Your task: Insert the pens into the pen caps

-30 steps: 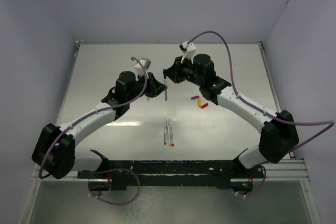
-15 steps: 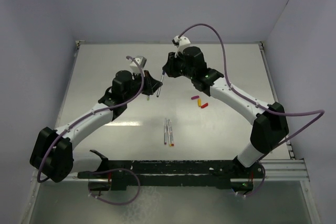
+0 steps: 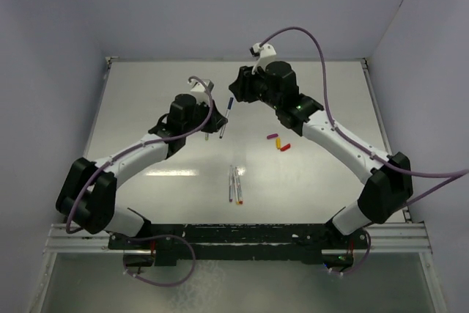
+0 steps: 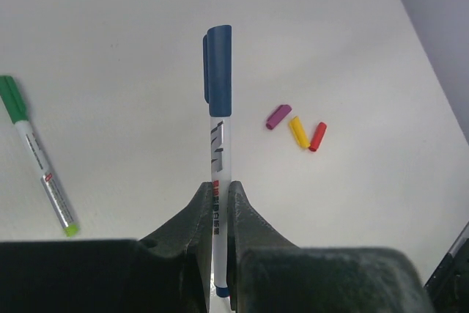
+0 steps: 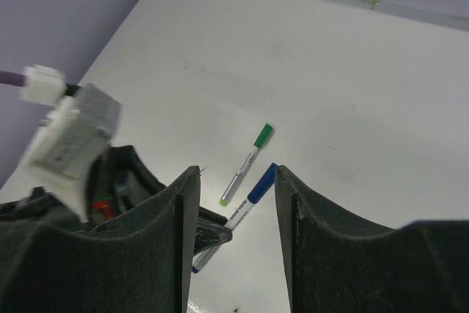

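Note:
My left gripper (image 4: 218, 192) is shut on the lower barrel of a white pen (image 4: 218, 152) that wears a blue cap (image 4: 219, 71) on its far end. From above, this pen (image 3: 226, 117) slants up toward my right gripper (image 3: 236, 93). The right gripper (image 5: 233, 174) stands open with nothing between its fingers, and the blue-capped pen (image 5: 245, 207) shows through the gap below it. A green-capped pen (image 4: 40, 166) lies on the table to the left. Magenta (image 4: 278, 116), yellow (image 4: 298, 131) and red (image 4: 317, 136) pen caps lie loose together on the right.
Three uncapped pens (image 3: 234, 184) lie side by side at the table's middle, nearer the arm bases. The three loose caps (image 3: 279, 142) sit beside the right forearm. Walls enclose the white table (image 3: 146, 100) at the back and both sides.
My right gripper has gone from shut to open, let go of the blue-capped pen and drawn back from it. The left gripper keeps the pen and has shifted slightly right.

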